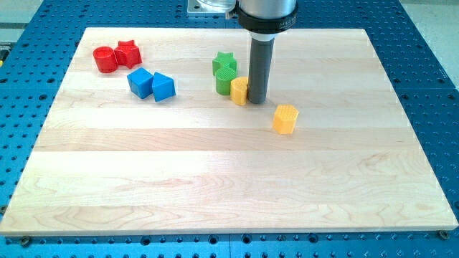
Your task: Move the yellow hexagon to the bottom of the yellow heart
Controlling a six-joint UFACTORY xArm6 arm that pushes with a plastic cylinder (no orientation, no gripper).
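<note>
Beside my tip [257,99], touching, sits a half-hidden yellow block [239,91]; no tool shows.

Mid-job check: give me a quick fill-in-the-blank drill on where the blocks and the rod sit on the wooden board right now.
1. My tip stands right beside a ____ block, on its right in the view.
2. The two blue blocks lie toward the view's ____ of the two green blocks.
3. The two red blocks sit near the wooden board's top-____ corner.

Missing words: yellow; left; left
</note>
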